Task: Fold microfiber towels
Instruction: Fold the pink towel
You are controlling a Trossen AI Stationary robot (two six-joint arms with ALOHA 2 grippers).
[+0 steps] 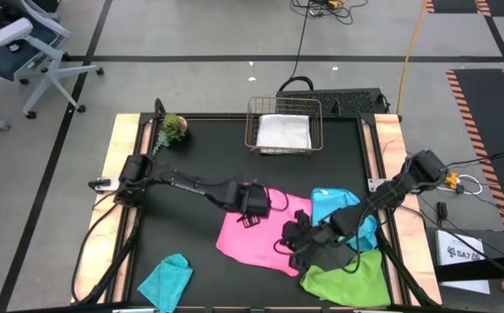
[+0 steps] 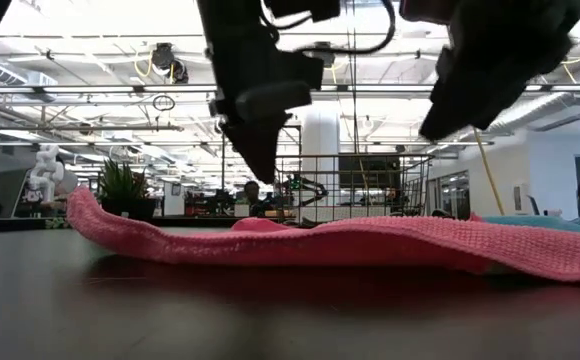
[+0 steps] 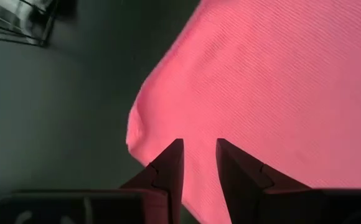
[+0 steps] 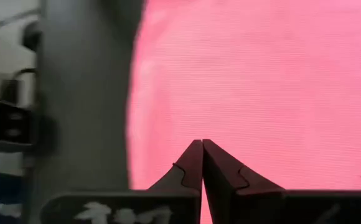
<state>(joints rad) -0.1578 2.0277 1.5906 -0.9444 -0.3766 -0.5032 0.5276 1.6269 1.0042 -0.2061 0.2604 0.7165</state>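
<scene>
The hot pink towel (image 1: 256,235) lies spread on the black table at the middle, its right part next to the sky blue towel (image 1: 332,205) and the lime green towel (image 1: 349,280). My left gripper (image 3: 199,146) hovers over the pink towel's far left part, fingers a little apart with nothing between them. My right gripper (image 4: 202,142) is shut and hangs over the towel's right part (image 1: 294,245). In the low view both grippers (image 2: 260,165) (image 2: 436,130) stand clear above the pink cloth (image 2: 350,240).
A smaller teal towel (image 1: 167,280) lies crumpled at the near left. A white towel (image 1: 283,132) sits in the wire basket (image 1: 254,130) at the far edge. A small green plant (image 1: 172,129) stands at the far left. Bare table (image 1: 191,156) lies between plant and basket.
</scene>
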